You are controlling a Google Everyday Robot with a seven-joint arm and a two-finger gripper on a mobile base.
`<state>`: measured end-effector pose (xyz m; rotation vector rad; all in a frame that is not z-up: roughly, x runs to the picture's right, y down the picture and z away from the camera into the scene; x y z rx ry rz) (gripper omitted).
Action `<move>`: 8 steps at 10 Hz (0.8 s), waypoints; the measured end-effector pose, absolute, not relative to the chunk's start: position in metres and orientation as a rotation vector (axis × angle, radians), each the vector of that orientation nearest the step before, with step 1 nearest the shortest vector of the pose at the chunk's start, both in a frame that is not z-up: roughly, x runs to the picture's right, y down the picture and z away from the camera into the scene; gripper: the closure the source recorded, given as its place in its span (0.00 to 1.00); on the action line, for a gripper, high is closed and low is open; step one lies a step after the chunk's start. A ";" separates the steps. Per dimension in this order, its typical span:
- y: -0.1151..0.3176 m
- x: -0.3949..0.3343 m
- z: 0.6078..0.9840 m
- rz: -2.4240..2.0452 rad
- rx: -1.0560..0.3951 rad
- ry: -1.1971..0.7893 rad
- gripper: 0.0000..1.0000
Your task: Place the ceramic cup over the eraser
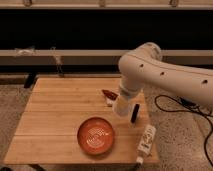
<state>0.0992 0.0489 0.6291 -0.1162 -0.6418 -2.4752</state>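
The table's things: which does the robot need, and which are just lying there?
In the job: ceramic cup at the gripper, eraser just right of it.
Lying about: orange bowl, white bar, red-and-white item.

Lit warmly and evenly from overhead, with a pale sheen on the orange bowl (95,135) and bright highlights along the white arm (150,70). Near-black behind the wooden table (60,115). Soft shadow beneath the arm, over the gripper (120,106) above the table's right side. Dimmer across the speckled floor (190,147).
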 end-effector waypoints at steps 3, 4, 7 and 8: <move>0.056 0.125 0.625 -2.418 -0.149 -0.623 1.00; 0.057 0.135 0.627 -2.403 -0.156 -0.612 1.00; 0.042 0.150 0.646 -2.386 -0.172 -0.577 1.00; 0.035 0.152 0.654 -2.387 -0.180 -0.574 1.00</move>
